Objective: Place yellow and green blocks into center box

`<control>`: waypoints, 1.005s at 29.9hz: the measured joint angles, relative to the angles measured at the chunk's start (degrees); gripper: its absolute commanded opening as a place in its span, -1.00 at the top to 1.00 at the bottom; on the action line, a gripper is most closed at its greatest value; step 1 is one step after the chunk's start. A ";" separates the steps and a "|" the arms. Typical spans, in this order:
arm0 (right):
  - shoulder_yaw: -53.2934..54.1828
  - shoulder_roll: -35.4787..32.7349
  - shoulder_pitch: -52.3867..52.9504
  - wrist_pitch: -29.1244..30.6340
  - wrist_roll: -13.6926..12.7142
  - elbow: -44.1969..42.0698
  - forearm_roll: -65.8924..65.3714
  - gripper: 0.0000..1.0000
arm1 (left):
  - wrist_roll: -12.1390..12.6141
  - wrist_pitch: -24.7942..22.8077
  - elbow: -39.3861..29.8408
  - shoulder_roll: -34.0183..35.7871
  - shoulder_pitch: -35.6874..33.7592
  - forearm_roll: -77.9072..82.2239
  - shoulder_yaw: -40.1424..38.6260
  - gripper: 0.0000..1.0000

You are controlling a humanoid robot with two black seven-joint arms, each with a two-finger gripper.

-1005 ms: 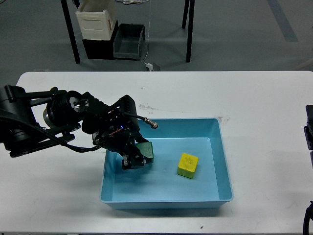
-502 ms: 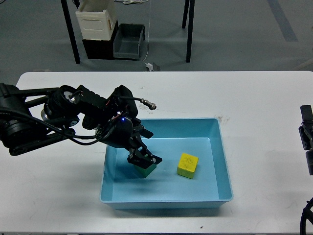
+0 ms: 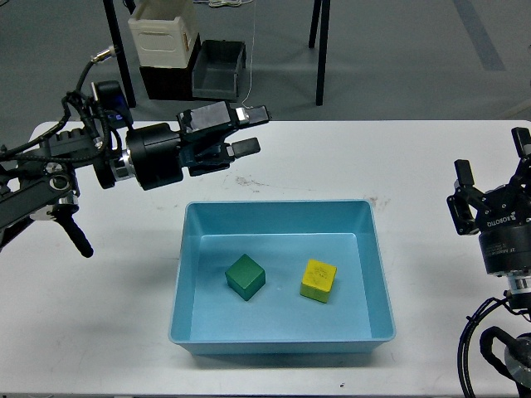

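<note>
ok, left arm is stretched roughly level above the white table point(image 3: 431, 166), behind the blue box point(image 3: 375, 274). left gripper point(image 3: 249, 131) points right, fingers parted with a clear gap, nothing between them. right gripper point(image 3: 489, 195) points roughly level to the back at the right edge, prongs spread, also holding nothing. green block point(image 3: 246, 277) sits on the box floor left of centre, turned a bit askew. yellow block point(image 3: 319, 280) is just beside it to the right, not touching. both grippers are well clear of the blocks.
</note>
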 measured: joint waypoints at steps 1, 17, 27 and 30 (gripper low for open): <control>0.00 0.01 0.20 1.13 -2.33 0.11 4.68 -1.00 | 0.00 0.00 0.03 0.21 2.04 -6.55 -0.45 -1.00; 5.55 1.25 -3.15 6.19 -18.57 -0.33 40.68 -1.00 | 0.00 0.45 -2.81 3.67 22.60 -71.70 -6.41 -1.00; 8.50 1.26 -9.82 7.42 -18.55 -1.06 53.34 -1.00 | 0.00 -0.03 -9.02 1.63 31.96 -83.72 -11.56 -1.00; 9.05 1.26 -10.37 7.95 -18.53 -1.11 55.38 -1.00 | 0.00 -0.03 -8.70 0.73 33.10 -83.99 -11.78 -1.00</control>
